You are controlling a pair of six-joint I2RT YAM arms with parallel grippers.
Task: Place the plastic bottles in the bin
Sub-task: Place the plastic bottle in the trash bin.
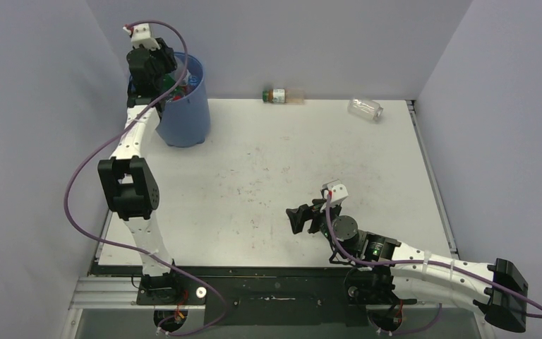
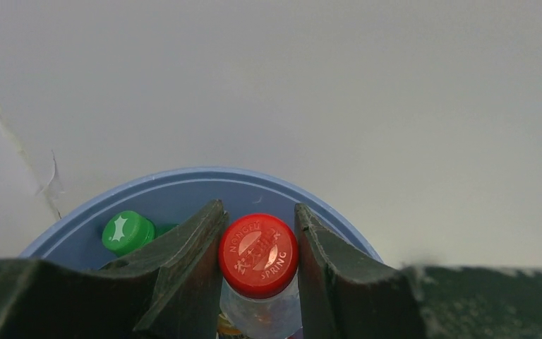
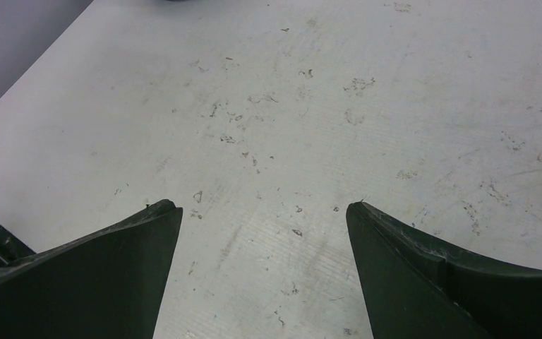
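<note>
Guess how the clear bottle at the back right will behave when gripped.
Clear bottle looks empty, so it is probably light. It lies on its side, so a nudge would likely roll it. Its thin see-through walls may buckle under the jaws.

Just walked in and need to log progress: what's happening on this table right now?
The left gripper holds a red-capped bottle over the blue bin, where a green-capped bottle is already inside. The right gripper hangs open over the table, holding nothing. Two bottles lie at the table's far edge: a green-capped bottle and a clear bottle.
</note>
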